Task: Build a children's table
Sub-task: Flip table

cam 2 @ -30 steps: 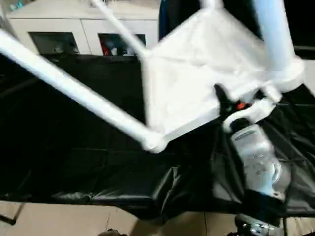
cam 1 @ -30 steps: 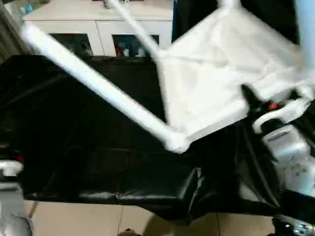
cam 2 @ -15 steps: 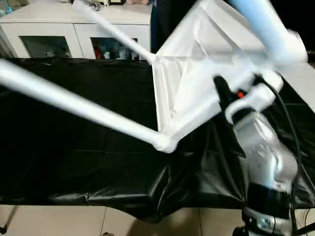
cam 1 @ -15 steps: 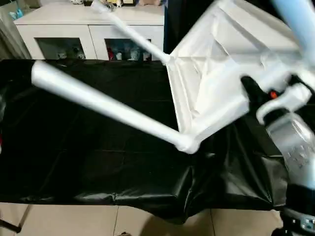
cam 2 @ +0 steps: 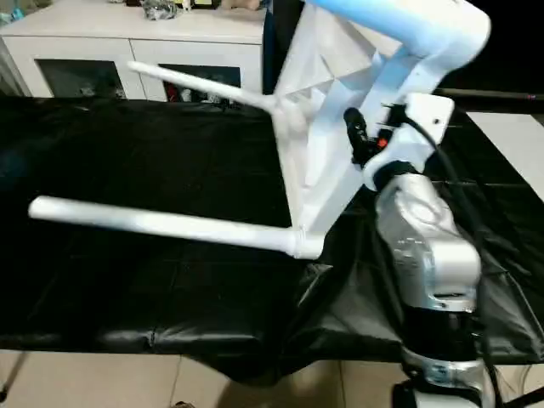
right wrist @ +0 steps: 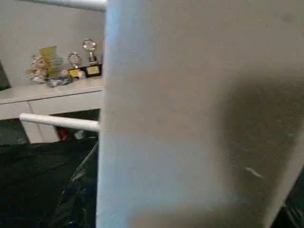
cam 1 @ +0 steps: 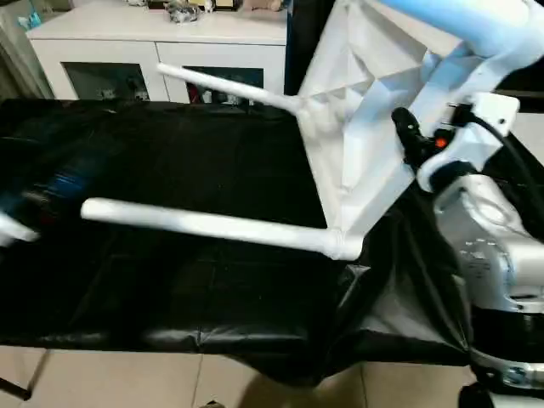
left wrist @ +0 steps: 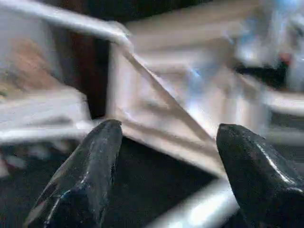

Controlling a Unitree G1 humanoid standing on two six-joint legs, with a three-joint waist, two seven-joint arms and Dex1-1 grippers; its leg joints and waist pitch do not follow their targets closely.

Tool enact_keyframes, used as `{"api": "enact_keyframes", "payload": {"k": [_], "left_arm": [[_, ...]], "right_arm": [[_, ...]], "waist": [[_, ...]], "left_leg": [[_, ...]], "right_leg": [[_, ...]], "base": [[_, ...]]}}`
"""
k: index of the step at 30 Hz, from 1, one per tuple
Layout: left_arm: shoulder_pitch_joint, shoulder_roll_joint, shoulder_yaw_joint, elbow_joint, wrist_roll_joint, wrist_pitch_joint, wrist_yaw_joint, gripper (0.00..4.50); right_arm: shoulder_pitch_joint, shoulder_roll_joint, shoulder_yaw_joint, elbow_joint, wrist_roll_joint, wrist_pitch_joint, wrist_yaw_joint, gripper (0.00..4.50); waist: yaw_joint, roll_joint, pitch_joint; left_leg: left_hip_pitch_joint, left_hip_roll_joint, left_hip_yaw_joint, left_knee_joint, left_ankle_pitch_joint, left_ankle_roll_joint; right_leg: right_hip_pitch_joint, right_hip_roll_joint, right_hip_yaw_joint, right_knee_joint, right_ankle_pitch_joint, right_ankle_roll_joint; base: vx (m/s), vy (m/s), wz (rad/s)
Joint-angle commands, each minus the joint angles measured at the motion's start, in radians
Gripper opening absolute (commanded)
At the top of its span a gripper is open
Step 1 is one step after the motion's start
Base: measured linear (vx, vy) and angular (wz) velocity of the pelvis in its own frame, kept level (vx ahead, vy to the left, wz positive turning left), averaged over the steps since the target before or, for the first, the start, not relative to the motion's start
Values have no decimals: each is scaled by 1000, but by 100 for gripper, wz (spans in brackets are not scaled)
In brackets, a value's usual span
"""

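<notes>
The children's table (cam 1: 357,127) hangs tipped on its side over the black cloth, its ribbed underside facing left. One white leg (cam 1: 212,227) runs leftward low over the cloth. A second leg (cam 1: 225,87) points left at the back, and a third (cam 2: 399,21) crosses the top right. My right gripper (cam 1: 412,146) is shut on the table at the middle of its near edge, and the flat white tabletop (right wrist: 190,118) stands close in the right wrist view. My left gripper (left wrist: 170,128) is open with nothing between its black fingers (left wrist: 95,166), facing the table from the left.
A black cloth (cam 1: 170,289) covers the workbench and hangs crumpled over its front edge. Behind it stands a white cabinet with glass doors (cam 1: 127,42) bearing trophies and toys (right wrist: 80,57). Tiled floor (cam 1: 110,378) lies in front.
The table has swung in my right gripper: its top now stands steeper and the front leg has dropped to nearly level above the cloth. The camera has shifted too.
</notes>
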Motion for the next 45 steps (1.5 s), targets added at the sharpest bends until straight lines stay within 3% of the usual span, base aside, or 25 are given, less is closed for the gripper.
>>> {"api": "enact_keyframes", "payload": {"k": [1, 6, 15, 21, 23, 29, 37, 40, 45], "left_arm": [[-26, 18, -67, -52, -31, 80, -19, 358], [-44, -1, -149, -47, -4, 111, -43, 358], [-42, -16, -252, -34, 60, 119, -73, 358], [-39, -24, -261, -37, 64, 128, -80, 358], [-33, -20, -264, -40, 75, 124, -85, 358], [-31, -26, -276, -45, 101, 120, -86, 358], [-30, -27, -289, -54, 127, 123, -93, 358], [-32, -25, -298, -59, 142, 123, -94, 358], [-23, -27, -303, -67, 152, 120, -94, 358]], "right_arm": [[-17, 8, 19, 35, -41, 9, -19, 198], [-48, 13, 49, 61, -63, 11, 0, 198], [-115, -17, 102, 119, -114, 32, 46, 197], [-133, -14, 110, 147, -134, 39, 48, 196], [-135, -12, 126, 146, -140, 53, 61, 195], [-143, -14, 156, 155, -166, 94, 78, 194], [-143, 1, 177, 178, -185, 119, 88, 194], [-148, 15, 165, 189, -179, 113, 95, 264], [-145, 25, 162, 201, -186, 100, 100, 298]], "waist": [[-12, 8, -40], [-18, 7, -42], [-28, 4, -43], [-27, 3, -43], [-28, -1, -41], [-31, -1, -42], [-34, -4, -41], [-34, -4, -40], [-34, -8, -45]], "left_leg": [[36, 33, -18, -92, -382, -124], [28, 29, -17, -87, -340, -121], [30, 28, -17, -85, -330, -119], [32, 28, -14, -83, -318, -116], [31, 28, -14, -83, -328, -115], [31, 29, -15, -84, -324, -115], [37, 30, -19, -87, -385, -128], [37, 30, -20, -88, -401, -130], [33, 30, -20, -86, -375, -128]], "right_leg": [[4, -52, 40, -78, -336, -77], [11, -50, 46, -78, -334, -58], [12, -43, 49, -72, -287, -77], [11, -42, 50, -71, -263, -93], [12, -42, 51, -73, -282, -91], [12, -43, 51, -73, -291, -86], [5, -43, 51, -78, -333, -79], [4, -43, 51, -79, -347, -76], [9, -44, 51, -74, -300, -90]], "base": [[0, 0, 0], [0, 0, 0], [0, 0, 0], [0, 0, 0], [0, 0, 0], [0, 0, 0], [0, 0, 0], [0, 0, 0], [0, 0, 0]]}}
